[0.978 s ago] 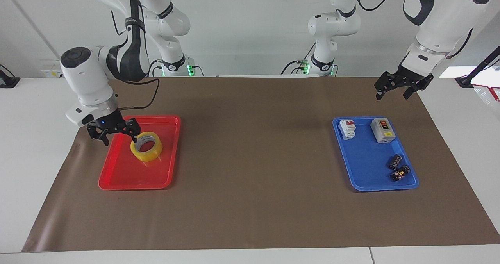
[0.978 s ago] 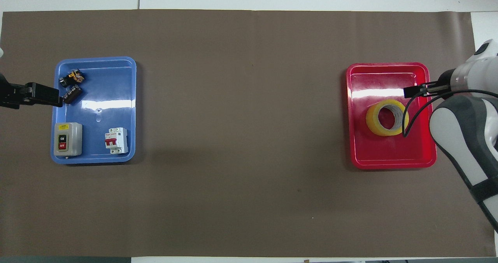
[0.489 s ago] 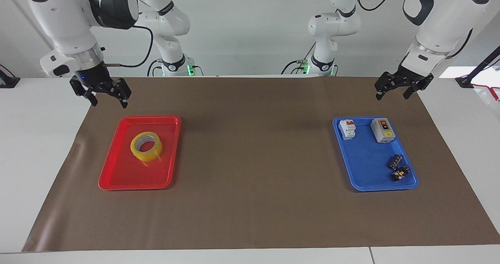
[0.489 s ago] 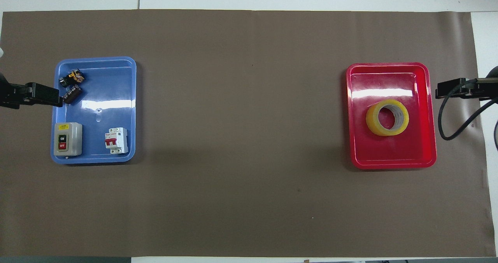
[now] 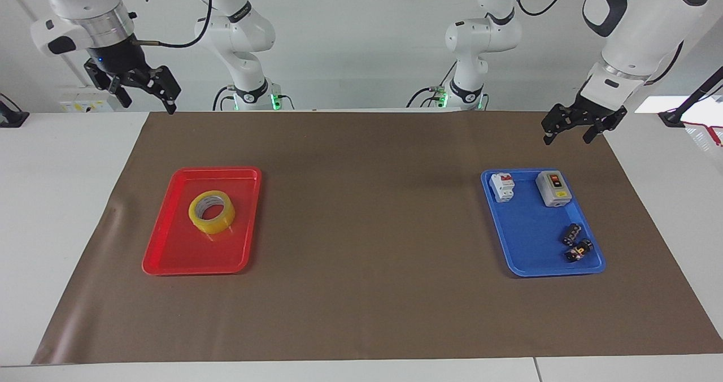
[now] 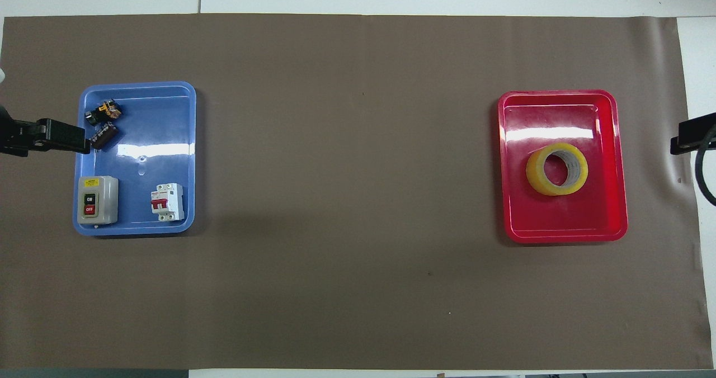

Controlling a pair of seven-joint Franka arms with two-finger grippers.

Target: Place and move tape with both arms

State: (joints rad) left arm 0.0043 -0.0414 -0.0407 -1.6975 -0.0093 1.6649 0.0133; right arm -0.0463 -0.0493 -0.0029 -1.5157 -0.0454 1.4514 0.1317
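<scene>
The tape (image 5: 212, 212) is held in the red tray (image 5: 169, 255). Switches (image 5: 553, 189) and small parts (image 5: 575, 243) are held in the blue tray (image 5: 528, 241). Both the left end effector (image 5: 566, 130) and the right end effector (image 5: 146, 96) are seen open, empty.

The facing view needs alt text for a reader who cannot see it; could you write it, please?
A roll of yellow tape lies flat in a red tray on a brown mat, held by neither gripper. The right gripper and left gripper hang open above the mat's corners nearest the robots.
</scene>
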